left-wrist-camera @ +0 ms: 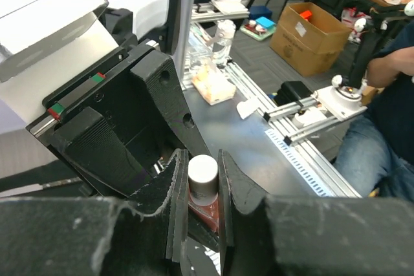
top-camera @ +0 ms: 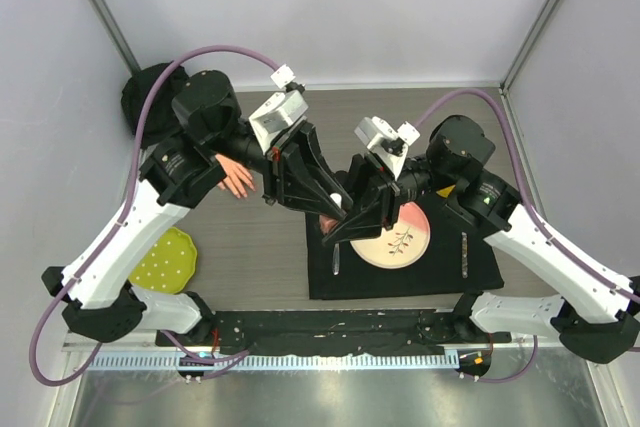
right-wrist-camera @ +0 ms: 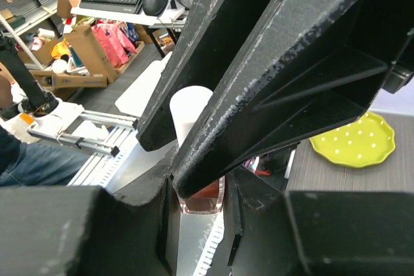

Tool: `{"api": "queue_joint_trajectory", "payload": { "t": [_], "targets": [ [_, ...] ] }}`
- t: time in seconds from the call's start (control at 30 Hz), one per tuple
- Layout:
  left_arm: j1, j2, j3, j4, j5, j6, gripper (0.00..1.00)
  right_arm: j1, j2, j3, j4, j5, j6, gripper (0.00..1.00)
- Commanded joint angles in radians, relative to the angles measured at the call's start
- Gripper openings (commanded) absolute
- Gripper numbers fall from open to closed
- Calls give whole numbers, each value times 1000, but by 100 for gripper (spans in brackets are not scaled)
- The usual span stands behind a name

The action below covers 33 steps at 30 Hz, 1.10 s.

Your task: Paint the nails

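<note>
The left end effector point(left-wrist-camera: 202, 189) and the right end effector point(right-wrist-camera: 199, 200) clamp 1 polish bottle point(left-wrist-camera: 202, 171); a skewed twist could spill it.

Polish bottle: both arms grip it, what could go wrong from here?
The left gripper's jaws pinch the white cap and the right gripper clamps the polish bottle's glass; a twist might slip either grip.
It is over the black mat by the plate, so opened polish could spill there.
The mannequin hand is partly hidden under the left arm, hampering aim.
</note>
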Motion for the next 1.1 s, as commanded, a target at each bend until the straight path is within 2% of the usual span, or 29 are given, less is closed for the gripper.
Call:
{"api": "queue_joint_trajectory", "payload": {
  "t": [0.0, 0.03, 0.07, 0.17, 0.27, 0.33, 0.37, 0.43, 0.47, 0.57, 0.77, 1.07],
  "targets": [
    [19, 4, -27, -37, 26, 34, 1, 4, -26, 71, 60, 28, -8, 1],
    [26, -4, -19, -55, -60, 43, 8, 2, -21, 77, 43, 40, -27, 1],
    [36, -13, -5, -118, -96, 78, 33, 1, -18, 95, -35, 57, -52, 1],
    [36, -59, 34, -212, -260, 123, 64, 2, -1, 134, -172, 149, -163, 1],
    [36, -138, 13, -194, -434, 122, 74, 1, 13, 166, -270, 273, -245, 1],
    [36, -197, -21, -175, -536, 99, 76, 1, 19, 183, -312, 374, -289, 1],
    [36, -216, -40, -155, -636, 88, 77, 1, 29, 198, -347, 400, -303, 1],
    [36, -242, -45, -158, -735, 51, 78, 1, 39, 214, -385, 446, -322, 1],
    [36, -247, -41, -170, -813, 42, 77, 1, 42, 227, -417, 483, -358, 1],
    [36, -218, 11, -267, -906, 21, 76, 2, 57, 243, -468, 546, -407, 1],
    [36, -90, 212, -503, -927, 43, 70, 15, 68, 238, -528, 635, -498, 1],
    [38, 3, 280, -652, -828, 148, 61, 22, 108, 260, -557, 651, -504, 1]
  ]
}}
